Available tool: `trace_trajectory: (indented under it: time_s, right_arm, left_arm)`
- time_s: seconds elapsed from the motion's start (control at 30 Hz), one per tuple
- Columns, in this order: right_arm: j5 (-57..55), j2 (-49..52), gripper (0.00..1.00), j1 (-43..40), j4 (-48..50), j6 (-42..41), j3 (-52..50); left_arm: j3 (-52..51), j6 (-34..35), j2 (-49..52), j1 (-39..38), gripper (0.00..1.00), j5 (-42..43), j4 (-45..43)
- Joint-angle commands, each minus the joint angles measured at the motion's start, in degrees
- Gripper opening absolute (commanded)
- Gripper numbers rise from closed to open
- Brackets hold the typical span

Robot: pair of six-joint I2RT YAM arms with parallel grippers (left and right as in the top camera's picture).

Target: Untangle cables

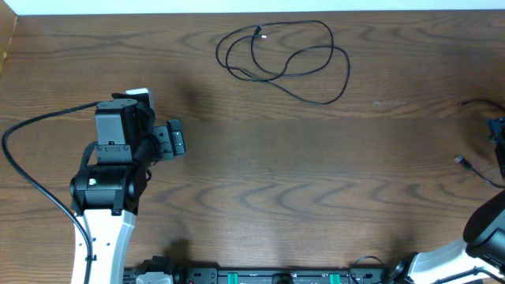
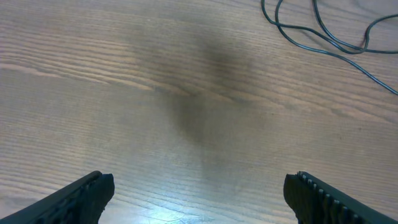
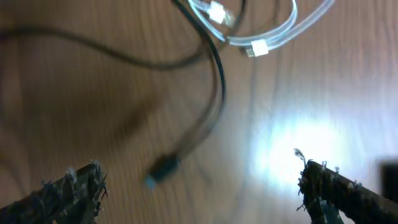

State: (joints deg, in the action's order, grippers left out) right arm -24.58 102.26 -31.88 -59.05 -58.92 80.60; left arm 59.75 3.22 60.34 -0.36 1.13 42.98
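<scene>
The left gripper (image 2: 199, 190) and right gripper (image 3: 199, 183) both gape wide, empty. A black cable (image 1: 278, 73) lies looped on the table. A blurry, apparently white cable (image 3: 277, 34) lies near the right gripper.

Warm brown wood grain runs right across the table (image 1: 316, 173), streaked with darker wavy bands, and there's the looped cable (image 1: 348, 69), jet black against it, with a pale white strip (image 1: 252, 6) along the far edge. Over by the right wrist a glossy white cable (image 3: 283, 30) with a white plug (image 3: 256, 48) crosses a second black cable (image 3: 217, 81), whose dark plug (image 3: 163, 169) shows a bluish tip. The left arm (image 1: 114, 138) is matte black up top and white lower down, and small green tabs (image 1: 280, 278) dot the black rail in front.
</scene>
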Motion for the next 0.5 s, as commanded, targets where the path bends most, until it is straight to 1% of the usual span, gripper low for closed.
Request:
trace_trajectory:
  time_s: [0.0, 0.03, 0.17, 0.43, 0.47]
  right_arm:
    - [-5.27, -0.35, 0.99, -0.48, 6.84, 4.04, -5.35]
    - [-5.29, -0.35, 0.99, -0.5, 8.92, 5.16, -6.84]
    - [-5.09, -0.35, 0.99, -2.14, 16.11, 5.42, -12.2]
    - [-3.61, -0.35, 0.99, -6.64, 21.16, 5.51, -15.56]
    - [-2.38, -0.35, 0.99, -7.58, 22.97, 7.06, -16.22]
  left_arm:
    - [1.22, 0.5, 0.0, 0.31, 0.92, -0.52, -0.22]
    - [1.22, 0.5, 0.0, 0.31, 0.92, -0.52, -0.22]
    - [1.22, 0.5, 0.0, 0.31, 0.92, -0.52, -0.22]
    - [1.22, 0.5, 0.0, 0.31, 0.92, -0.52, -0.22]
    - [1.22, 0.5, 0.0, 0.31, 0.93, -0.52, -0.22]
